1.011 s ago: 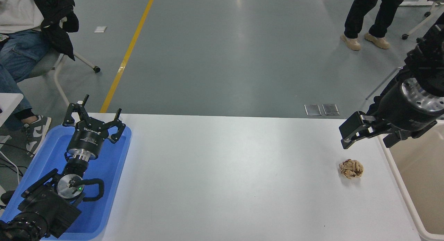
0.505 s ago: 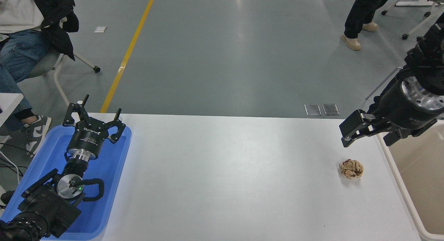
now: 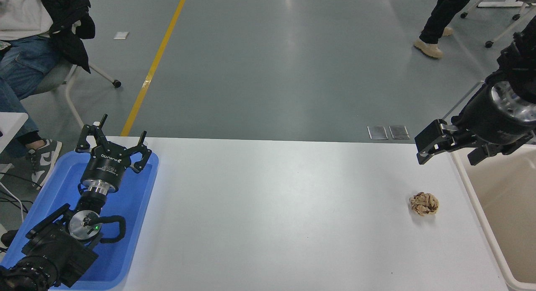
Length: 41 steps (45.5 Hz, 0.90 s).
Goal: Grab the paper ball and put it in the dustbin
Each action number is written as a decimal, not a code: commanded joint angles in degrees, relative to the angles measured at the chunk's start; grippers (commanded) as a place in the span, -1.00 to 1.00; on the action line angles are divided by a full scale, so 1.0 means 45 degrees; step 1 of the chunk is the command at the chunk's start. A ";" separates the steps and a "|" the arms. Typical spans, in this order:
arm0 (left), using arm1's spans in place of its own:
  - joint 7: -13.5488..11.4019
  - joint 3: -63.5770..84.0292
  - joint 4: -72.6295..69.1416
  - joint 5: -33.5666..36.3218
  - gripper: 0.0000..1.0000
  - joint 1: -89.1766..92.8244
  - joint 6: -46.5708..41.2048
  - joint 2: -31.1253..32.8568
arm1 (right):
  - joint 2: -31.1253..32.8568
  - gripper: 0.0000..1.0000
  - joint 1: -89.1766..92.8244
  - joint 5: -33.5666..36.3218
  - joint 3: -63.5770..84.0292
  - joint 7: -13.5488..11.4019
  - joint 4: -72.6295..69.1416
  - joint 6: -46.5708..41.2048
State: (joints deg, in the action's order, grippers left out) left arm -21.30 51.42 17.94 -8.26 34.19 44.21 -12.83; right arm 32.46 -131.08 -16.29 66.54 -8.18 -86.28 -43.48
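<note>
Paper ball (image 3: 424, 204) lies on the white table (image 3: 272, 211) near its right end, just left of the dustbin (image 3: 477, 199), touching nothing. Right gripper (image 3: 429, 148) hangs above the table's far right corner, beyond the ball and well apart from it; its jaws are apart. Left gripper (image 3: 114, 148) parked over the blue tray (image 3: 138, 199), jaws spread, holding nothing

Paper ball (image 3: 424, 204) on the counter (image 3: 268, 215) near its right end, dustbin (image 3: 498, 224) just beyond that edge, right hand (image 3: 433, 146) above and behind the ball, left hand (image 3: 113, 150) over a tray (image 3: 130, 224) at the far left.
</note>
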 commanded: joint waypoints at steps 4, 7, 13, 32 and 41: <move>-0.0012 0.0000 -0.0003 0.0000 1.00 0.0000 0.0000 0.0000 | -0.0025 1.00 0.0184 0.0007 0.0037 0.0001 0.0053 -0.0007; 0.0007 0.0000 -0.0003 0.0000 1.00 0.0000 0.0000 0.0000 | -0.0044 1.00 0.0223 0.0007 0.0018 0.0001 0.0033 -0.0007; -0.0012 0.0000 -0.0003 0.0000 1.00 0.0000 0.0000 0.0000 | -0.0103 1.00 0.0458 0.0026 -0.0022 0.0001 0.0014 -0.0007; -0.0012 0.0000 0.0017 0.0000 1.00 0.0000 0.0000 0.0000 | -0.0181 1.00 0.2545 -0.0305 -0.0061 0.0001 0.1242 0.2354; 0.0007 0.0000 -0.0003 0.0000 1.00 0.0000 0.0000 0.0000 | -0.0435 1.00 0.5201 -0.0481 -0.0236 0.0001 0.3547 0.3957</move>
State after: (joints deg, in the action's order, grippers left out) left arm -21.35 51.42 17.95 -8.27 34.19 44.21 -12.84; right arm 31.44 -119.35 -17.48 66.16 -8.17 -79.82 -34.08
